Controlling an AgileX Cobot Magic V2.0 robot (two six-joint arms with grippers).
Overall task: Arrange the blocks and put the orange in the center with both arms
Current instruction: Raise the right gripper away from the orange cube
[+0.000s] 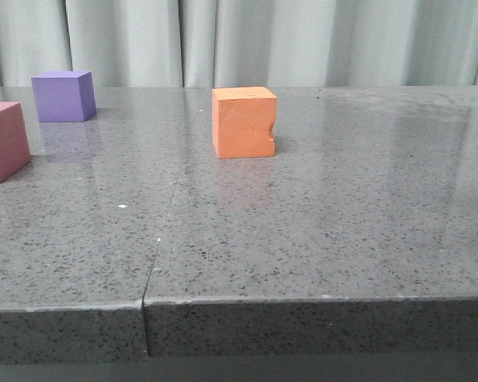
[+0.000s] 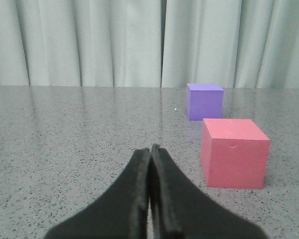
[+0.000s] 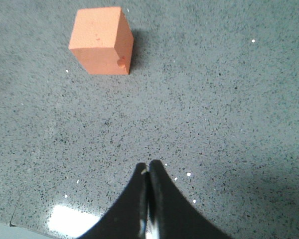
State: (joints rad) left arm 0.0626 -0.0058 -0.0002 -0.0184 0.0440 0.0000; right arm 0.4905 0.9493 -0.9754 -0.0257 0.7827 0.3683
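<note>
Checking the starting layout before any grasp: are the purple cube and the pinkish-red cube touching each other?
Apart. The front view shows bare table between the purple cube and the pinkish-red cube.

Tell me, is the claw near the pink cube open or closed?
Closed. The left gripper has its two black fingers pressed together, holding nothing; the pink cube sits apart from it.

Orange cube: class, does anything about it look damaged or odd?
Yes. The orange cube has a small notch missing from its right-hand vertical edge, seen in the front and right wrist views. Otherwise it sits flat on the table.
</note>
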